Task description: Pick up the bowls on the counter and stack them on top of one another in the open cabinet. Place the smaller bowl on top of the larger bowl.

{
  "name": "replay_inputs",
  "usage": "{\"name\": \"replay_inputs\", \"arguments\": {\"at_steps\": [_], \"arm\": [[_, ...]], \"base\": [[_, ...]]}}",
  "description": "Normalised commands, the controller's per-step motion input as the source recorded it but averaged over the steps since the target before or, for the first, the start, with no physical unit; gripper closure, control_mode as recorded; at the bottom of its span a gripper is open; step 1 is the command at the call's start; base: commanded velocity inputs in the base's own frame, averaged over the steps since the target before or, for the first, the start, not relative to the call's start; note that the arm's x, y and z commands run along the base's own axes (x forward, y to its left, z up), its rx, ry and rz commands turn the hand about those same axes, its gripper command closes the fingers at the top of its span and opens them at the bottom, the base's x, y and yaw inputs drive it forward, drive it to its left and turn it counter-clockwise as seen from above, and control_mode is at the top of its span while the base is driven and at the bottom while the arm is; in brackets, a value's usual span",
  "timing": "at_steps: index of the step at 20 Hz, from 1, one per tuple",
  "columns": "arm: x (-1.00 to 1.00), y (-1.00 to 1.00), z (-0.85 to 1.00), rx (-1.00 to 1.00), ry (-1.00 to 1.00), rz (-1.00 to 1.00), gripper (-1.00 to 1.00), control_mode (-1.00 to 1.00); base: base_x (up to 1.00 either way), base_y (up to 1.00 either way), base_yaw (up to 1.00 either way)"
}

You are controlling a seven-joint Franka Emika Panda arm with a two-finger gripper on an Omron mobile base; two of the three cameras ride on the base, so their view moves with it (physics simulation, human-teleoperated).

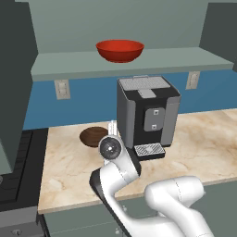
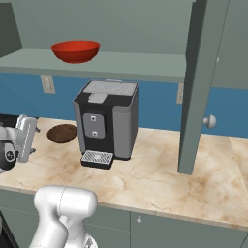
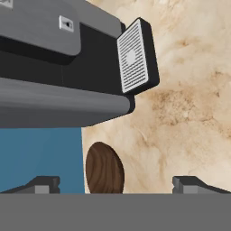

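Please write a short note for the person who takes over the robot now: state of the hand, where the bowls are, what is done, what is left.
Hand: open, holding nothing, above the counter and pointed toward the brown bowl.
Red bowl: on the shelf of the open cabinet.
Brown bowl: on the counter, left of the coffee machine.
Done: larger bowl placed.
Left: grasp the brown bowl, lift it and set it inside the red one.

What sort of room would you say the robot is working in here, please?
Most likely a kitchen, in simulation: a marble-patterned counter carries a coffee machine against a blue backsplash, and a red bowl sits on the open cabinet shelf above, with a small brown bowl below.
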Motion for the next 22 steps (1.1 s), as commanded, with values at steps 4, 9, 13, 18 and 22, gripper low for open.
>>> {"name": "replay_inputs", "arguments": {"at_steps": [4,9,13,18,22], "arm": [[0.33,0.30,-0.18,0.00,-0.02,-0.02,-1.00,-1.00],[0.27,0.31,-0.14,0.00,-0.01,-0.05,-1.00,-1.00],[0.22,0.31,-0.20,0.01,0.00,-0.06,-1.00,-1.00],[0.22,0.30,-0.23,0.03,0.00,-0.06,-1.00,-1.00],[0.22,0.20,-0.23,0.06,0.00,-0.05,-1.00,-1.00]], "base": [[0.00,0.00,0.00],[0.00,0.00,0.00],[0.00,0.00,0.00],[0.00,0.00,0.00],[0.00,0.00,0.00]]}}
